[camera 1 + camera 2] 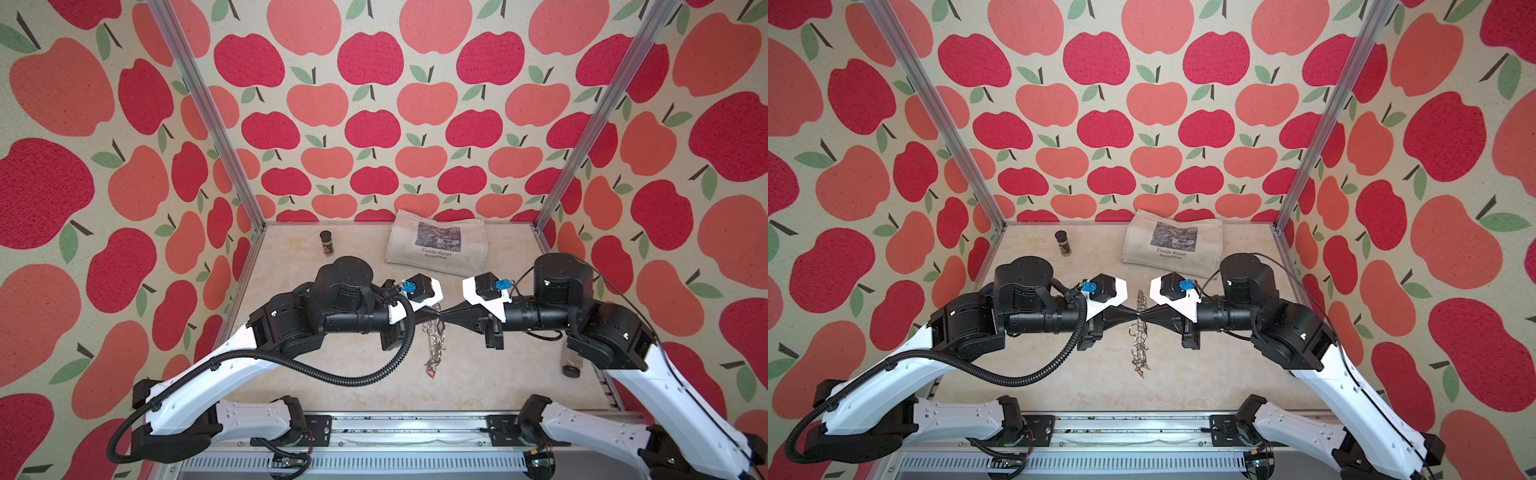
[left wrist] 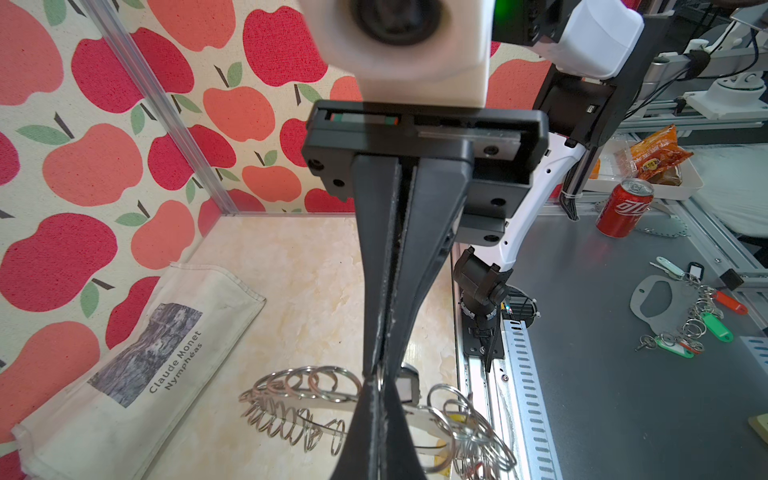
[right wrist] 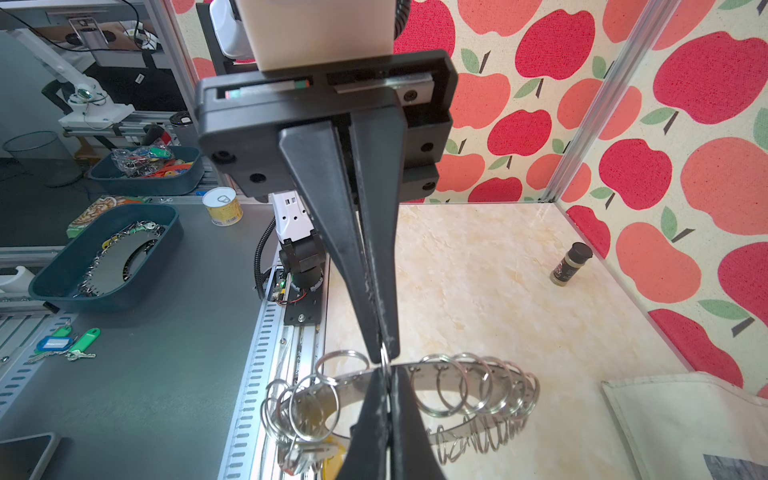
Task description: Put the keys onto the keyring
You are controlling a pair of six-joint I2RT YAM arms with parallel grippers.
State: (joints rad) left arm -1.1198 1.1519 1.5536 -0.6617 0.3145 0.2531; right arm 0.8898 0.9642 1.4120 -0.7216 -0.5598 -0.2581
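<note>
Your left gripper (image 1: 435,319) and right gripper (image 1: 447,319) meet tip to tip, both pinching the keyring (image 1: 434,347), which sits edge-on between them.

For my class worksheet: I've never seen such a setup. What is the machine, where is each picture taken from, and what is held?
These are two robot arms mounted at a table's front edge. The two wide pictures come from one camera head above; the two close ones from a camera on each wrist. On the marble-look table are a canvas bag and a small jar. The left gripper and right gripper meet tip to tip, fingers closed, pinching the keyring, a metal disc hung with wire rings.
</note>
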